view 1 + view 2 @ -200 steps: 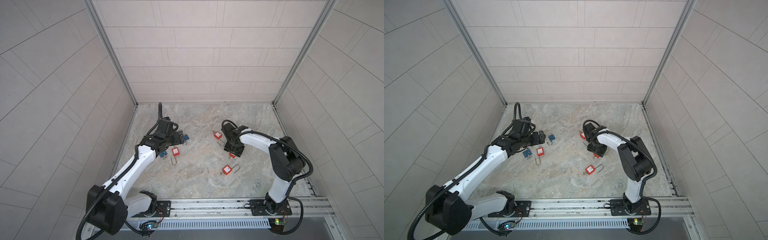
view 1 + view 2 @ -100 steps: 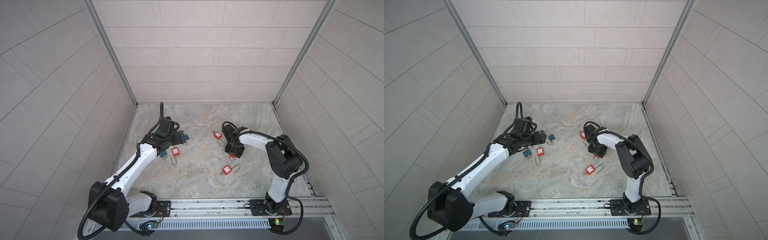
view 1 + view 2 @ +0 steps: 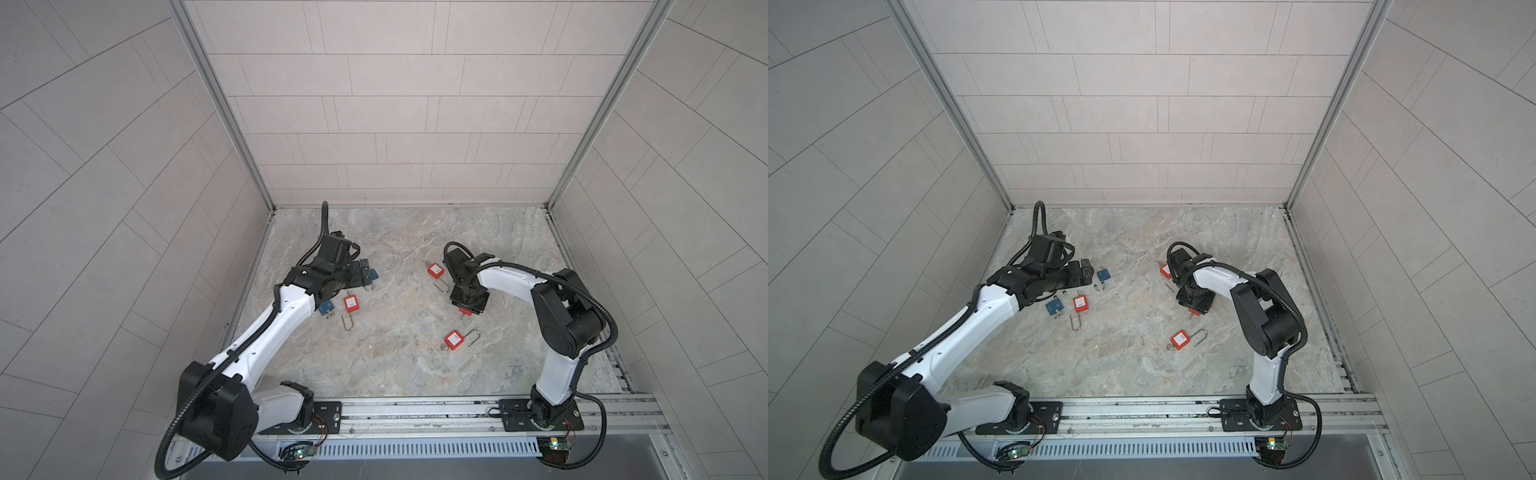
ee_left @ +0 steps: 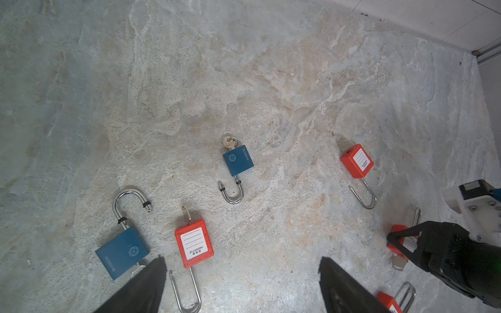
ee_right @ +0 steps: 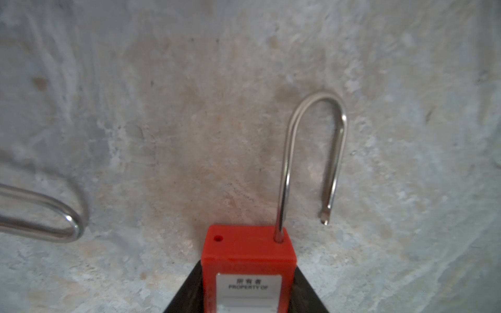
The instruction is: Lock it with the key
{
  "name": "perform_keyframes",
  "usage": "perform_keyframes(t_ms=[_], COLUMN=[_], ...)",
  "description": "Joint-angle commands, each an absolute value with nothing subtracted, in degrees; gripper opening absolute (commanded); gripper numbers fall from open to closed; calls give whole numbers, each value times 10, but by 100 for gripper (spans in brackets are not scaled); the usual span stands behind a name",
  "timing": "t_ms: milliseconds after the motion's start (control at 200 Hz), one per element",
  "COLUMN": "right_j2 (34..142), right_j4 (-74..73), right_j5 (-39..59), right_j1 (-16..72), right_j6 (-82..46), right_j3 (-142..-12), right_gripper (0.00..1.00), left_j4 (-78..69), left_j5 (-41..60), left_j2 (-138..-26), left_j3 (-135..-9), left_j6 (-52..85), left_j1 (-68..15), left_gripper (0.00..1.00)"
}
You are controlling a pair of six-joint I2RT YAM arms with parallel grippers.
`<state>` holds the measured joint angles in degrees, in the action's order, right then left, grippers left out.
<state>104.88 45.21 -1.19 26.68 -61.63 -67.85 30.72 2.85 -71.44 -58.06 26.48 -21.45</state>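
Observation:
A red padlock (image 5: pixel 248 252) lies on the stone floor, its steel shackle (image 5: pixel 314 151) open and swung away from the hole. My right gripper (image 5: pixel 248 267) points down on it with both fingers against the body's sides. In both top views only the padlock's lower end (image 3: pixel 466 311) (image 3: pixel 1192 311) shows under the right gripper (image 3: pixel 468 300) (image 3: pixel 1196 304). The padlock's key (image 4: pixel 398 263) sticks out of its base. My left gripper (image 4: pixel 241 263) (image 3: pixel 365 270) hangs open and empty over the floor by a small blue padlock (image 4: pixel 238 164) with a key (image 4: pixel 230 142) in it.
Other open padlocks lie around: a larger blue one (image 4: pixel 122 252) (image 3: pixel 327 307), a red one (image 4: pixel 194 243) (image 3: pixel 351 304) beside it, a red one (image 3: pixel 435 270) behind the right gripper and a red one (image 3: pixel 454 340) nearer the front rail. Tiled walls close three sides.
The right gripper's fingers have closed in onto the red padlock's body. The left gripper has stayed open and almost in place.

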Motion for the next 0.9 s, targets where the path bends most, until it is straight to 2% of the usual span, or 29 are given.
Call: perform_keyframes(t_ms=[0, 170, 330, 570, 756, 896], right_j2=[1006, 953, 868, 687, 592, 582], right_j4=[498, 500, 480, 381, 327, 385], right_j5=[-71, -86, -118, 88, 146, 198], right_j1=[273, 276, 292, 297, 298, 300], right_j6=[-577, -440, -281, 12, 116, 205], right_j3=[-706, -739, -738, -685, -637, -659], right_gripper=[45, 39, 39, 38, 39, 37], left_j4=[315, 315, 287, 148, 88, 92], left_j5=[10, 9, 8, 188, 295, 378], left_j2=[-706, -693, -659, -587, -577, -596], left_j3=[-607, -626, -632, -570, -553, -571], left_j6=[245, 178, 127, -33, -125, -180], left_j1=[-222, -222, -223, -231, -240, -257], left_gripper=[93, 93, 93, 92, 87, 80])
